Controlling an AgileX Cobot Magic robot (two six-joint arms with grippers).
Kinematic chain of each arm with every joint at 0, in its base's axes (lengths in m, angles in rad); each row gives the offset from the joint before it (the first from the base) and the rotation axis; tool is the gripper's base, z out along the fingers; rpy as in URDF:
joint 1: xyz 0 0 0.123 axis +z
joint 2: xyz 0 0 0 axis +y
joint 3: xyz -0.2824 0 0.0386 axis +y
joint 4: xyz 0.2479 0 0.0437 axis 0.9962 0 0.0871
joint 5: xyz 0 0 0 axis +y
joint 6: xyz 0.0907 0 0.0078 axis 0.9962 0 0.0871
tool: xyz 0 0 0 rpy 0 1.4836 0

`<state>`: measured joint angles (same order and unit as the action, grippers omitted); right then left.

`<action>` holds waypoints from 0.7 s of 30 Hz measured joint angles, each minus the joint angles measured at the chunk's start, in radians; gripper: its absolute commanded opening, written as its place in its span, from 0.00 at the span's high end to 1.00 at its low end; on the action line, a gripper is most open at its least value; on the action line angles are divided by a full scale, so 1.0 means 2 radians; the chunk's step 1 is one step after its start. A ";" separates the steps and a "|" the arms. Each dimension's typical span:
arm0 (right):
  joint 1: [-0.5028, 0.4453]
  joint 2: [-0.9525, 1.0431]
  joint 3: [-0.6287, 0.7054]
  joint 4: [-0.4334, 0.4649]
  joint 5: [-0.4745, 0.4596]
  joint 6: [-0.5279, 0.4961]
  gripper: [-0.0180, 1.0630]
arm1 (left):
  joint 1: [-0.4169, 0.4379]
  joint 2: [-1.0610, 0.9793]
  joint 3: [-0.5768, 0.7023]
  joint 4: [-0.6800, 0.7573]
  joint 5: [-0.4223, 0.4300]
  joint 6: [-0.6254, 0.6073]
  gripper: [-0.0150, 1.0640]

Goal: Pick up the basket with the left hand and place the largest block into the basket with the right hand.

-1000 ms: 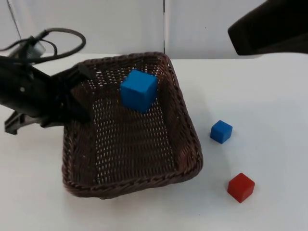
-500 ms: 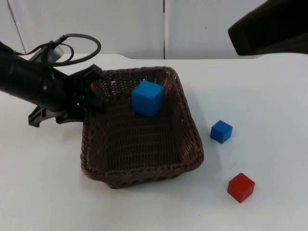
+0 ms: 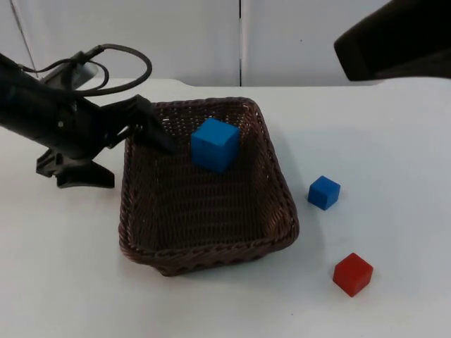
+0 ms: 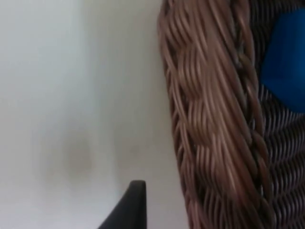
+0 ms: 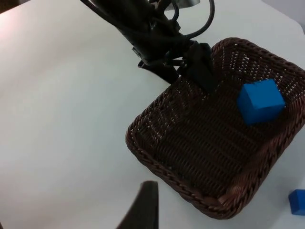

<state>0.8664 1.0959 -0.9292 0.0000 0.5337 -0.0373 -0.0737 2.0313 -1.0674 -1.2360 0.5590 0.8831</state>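
The brown wicker basket rests on the white table, and the large blue block lies inside it near the far wall. My left gripper stands open astride the basket's left rim, with one finger inside and one outside above the table. The left wrist view has that rim beside a black fingertip, with the blue block beyond it. My right arm waits high at the back right. From its wrist I see the basket, the block and the left gripper. Nothing is against its black fingertip.
A small blue block lies on the table just right of the basket, also seen as a small blue block from the right wrist. A red block sits nearer the front right. The grey partition wall runs behind the table.
The basket came down and to the right and now rests on the table. My left gripper, shut on the left rim a second ago, has opened and let go.
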 measured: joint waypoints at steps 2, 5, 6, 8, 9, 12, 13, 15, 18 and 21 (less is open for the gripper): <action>0.000 0.000 0.000 0.000 0.000 0.000 0.21 | 0.000 -0.007 0.000 0.025 -0.004 -0.016 0.01; 0.000 0.000 0.000 0.000 0.000 0.000 0.21 | 0.000 -0.017 0.000 0.054 -0.008 -0.042 0.01; 0.000 0.000 0.000 0.000 0.000 0.000 0.21 | 0.000 -0.020 0.000 0.071 -0.008 -0.053 0.01; 0.000 0.000 0.000 0.000 0.000 0.000 0.21 | 0.000 -0.029 0.001 0.095 -0.011 -0.075 0.01; 0.000 0.000 0.000 0.000 0.000 0.000 0.21 | 0.000 -0.029 0.001 0.095 -0.011 -0.075 0.01; 0.000 0.000 0.000 0.000 0.000 0.000 0.21 | 0.000 -0.052 0.024 0.106 -0.030 -0.085 0.01; 0.000 0.000 0.000 0.000 0.000 0.000 0.21 | 0.000 -0.063 0.033 0.108 -0.038 -0.085 0.01; 0.000 0.000 0.000 0.000 0.000 0.000 0.21 | 0.000 -0.076 0.046 0.109 -0.048 -0.086 0.01; 0.000 0.000 0.000 0.000 0.000 0.000 0.21 | 0.000 -0.116 0.082 0.111 -0.067 -0.086 0.01; 0.000 0.000 0.000 0.000 -0.004 0.002 0.21 | 0.000 -0.142 0.104 0.112 -0.069 -0.086 0.01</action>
<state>0.8664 1.0959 -0.9292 0.0000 0.5262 -0.0332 -0.0737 1.7470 -0.8598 -1.0122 0.4207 0.7119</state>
